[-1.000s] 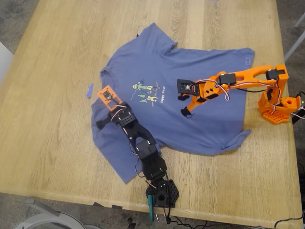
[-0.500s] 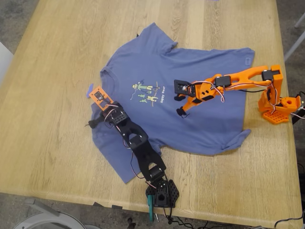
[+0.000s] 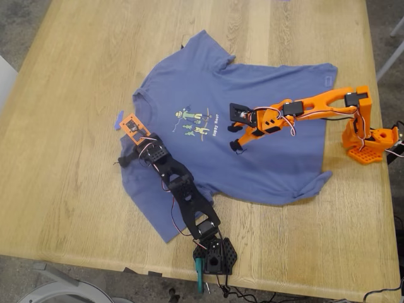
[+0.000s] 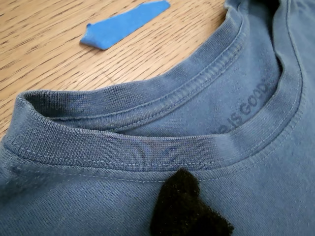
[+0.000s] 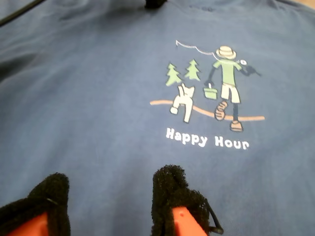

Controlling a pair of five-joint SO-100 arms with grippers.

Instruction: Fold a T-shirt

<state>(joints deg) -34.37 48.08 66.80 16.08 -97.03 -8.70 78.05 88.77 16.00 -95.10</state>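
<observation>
The periwinkle-blue short-sleeved cotton T-shirt [image 3: 233, 120] lies spread flat, print side up, on the pale wooden surface [image 3: 63, 189]. In the exterior view its long axis runs across the surface: the ribbed neck opening [image 4: 162, 142] faces that view's left and the hem faces its right, toward the orange arm's base. One sleeve points to the far edge, the other to the near edge, beside the black arm. The chest print [image 5: 216, 93], a small figure in a hat with two green trees and a dog above pale lettering, sits near the middle of the cloth.

My first end effector [image 3: 129, 148] belongs to the black arm and is at the collar, on the left side of the shirt in the exterior view. Its wrist view shows a single dark padded fingertip [image 4: 184, 206] lying on the fabric just below the collar band; the other finger is out of sight, so I cannot tell how far apart the jaws stand. A small scrap of blue tape [image 4: 125, 23] lies on the bare wood just beyond the collar.

My second end effector [image 5: 110, 201], on the orange arm, is over the chest just to the hem side of the print. Its two dark padded fingertips [image 5: 170, 189] stand parted with bare cloth between them, gripping nothing.
</observation>
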